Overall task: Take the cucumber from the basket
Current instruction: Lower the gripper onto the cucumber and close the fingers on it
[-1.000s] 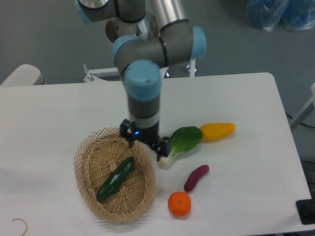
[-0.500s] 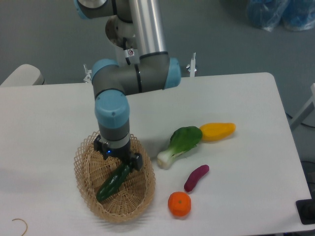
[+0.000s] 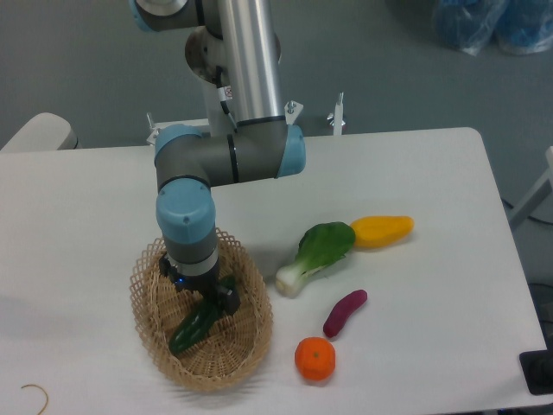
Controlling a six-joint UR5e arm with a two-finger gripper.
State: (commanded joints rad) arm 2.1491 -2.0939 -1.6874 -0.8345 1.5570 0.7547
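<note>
Having swung left from beside the bok choy (image 3: 318, 251), now descending into the basket (image 3: 251, 346) — gripper (image 3: 204, 304) sitting over the cucumber (image 3: 192, 327), fingers spread open. Cucumber lying in the basket, not yet lifted — grasp and lift remaining.

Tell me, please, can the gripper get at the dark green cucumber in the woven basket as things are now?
Probably yes. The gripper is low inside the light tan woven wicker basket, right over the upper end of the glossy dark green cucumber. Nothing else lies in the basket. The gripper is open.
</note>
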